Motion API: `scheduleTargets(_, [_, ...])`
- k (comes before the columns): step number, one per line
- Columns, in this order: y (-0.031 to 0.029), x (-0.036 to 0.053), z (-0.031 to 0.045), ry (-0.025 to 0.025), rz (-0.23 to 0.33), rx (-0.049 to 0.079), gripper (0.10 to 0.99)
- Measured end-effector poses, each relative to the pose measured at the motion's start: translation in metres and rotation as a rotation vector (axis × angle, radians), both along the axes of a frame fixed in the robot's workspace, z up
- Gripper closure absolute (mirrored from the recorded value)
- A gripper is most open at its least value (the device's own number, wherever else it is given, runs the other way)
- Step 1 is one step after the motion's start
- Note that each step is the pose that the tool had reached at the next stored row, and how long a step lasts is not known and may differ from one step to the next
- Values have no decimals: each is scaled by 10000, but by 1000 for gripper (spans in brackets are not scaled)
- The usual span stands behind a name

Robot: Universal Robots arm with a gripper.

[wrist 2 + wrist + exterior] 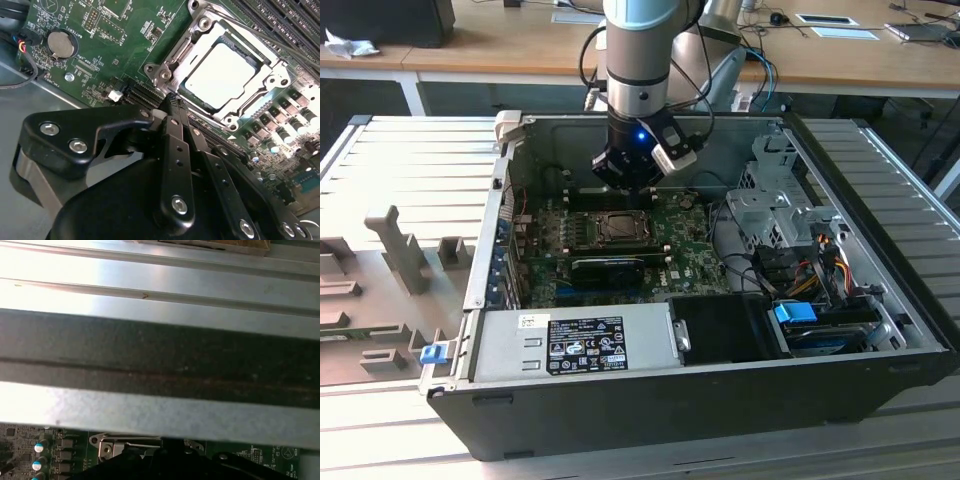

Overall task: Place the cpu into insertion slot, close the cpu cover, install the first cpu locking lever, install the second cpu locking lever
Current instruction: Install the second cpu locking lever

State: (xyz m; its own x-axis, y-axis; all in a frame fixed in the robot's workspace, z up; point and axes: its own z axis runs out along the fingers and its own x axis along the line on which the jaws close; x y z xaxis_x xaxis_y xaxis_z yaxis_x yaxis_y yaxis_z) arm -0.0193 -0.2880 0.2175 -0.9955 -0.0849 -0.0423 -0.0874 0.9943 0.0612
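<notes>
Here, hand (pixel 172 100) pinched closed, poised just above cpu cover (pixel 227 72).

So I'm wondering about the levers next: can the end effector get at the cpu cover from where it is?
Probably yes. The end effector hangs with fingers together just beside the cpu cover, which lies flat over the cpu, and nothing stands between them.

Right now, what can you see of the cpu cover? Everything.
The cpu cover is a thin, silvery metal frame with a square window. In the second wrist view it lies flat, closed over the socket on the green motherboard, with the pale cpu showing through the window. Screws sit at its corners. The gripper, fingers together, hovers just beside one corner; contact is unclear.
</notes>
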Motion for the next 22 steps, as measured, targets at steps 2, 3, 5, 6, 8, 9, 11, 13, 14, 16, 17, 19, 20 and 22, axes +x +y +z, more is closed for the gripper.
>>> scheduleTargets(2, [-21,0,0,-1,-1,0,980])
scheduleTargets(3, [-45,0,0,-1,-1,1,980])
scheduleTargets(5, [-48,0,12,0,-1,-1,980])
scheduleTargets(6, [-48,0,22,-1,-1,0,980])
scheduleTargets(8, [-50,0,41,-1,-1,1,980])
scheduleTargets(9, [-51,0,41,-3,0,3,980])
scheduleTargets(11, [-62,0,41,0,0,0,980])
scheduleTargets(13, [-73,0,40,-1,0,1,980])
scheduleTargets(14, [-83,0,40,0,-1,0,980])
scheduleTargets(16, [-92,0,40,-1,-1,0,980])
scheduleTargets(17, [-99,0,40,0,0,0,980])
scheduleTargets(19, [-110,0,40,-1,-1,1,980])
scheduleTargets(20, [-116,0,40,-1,-1,1,980])
scheduleTargets(22, [-123,0,40,-1,0,0,980])
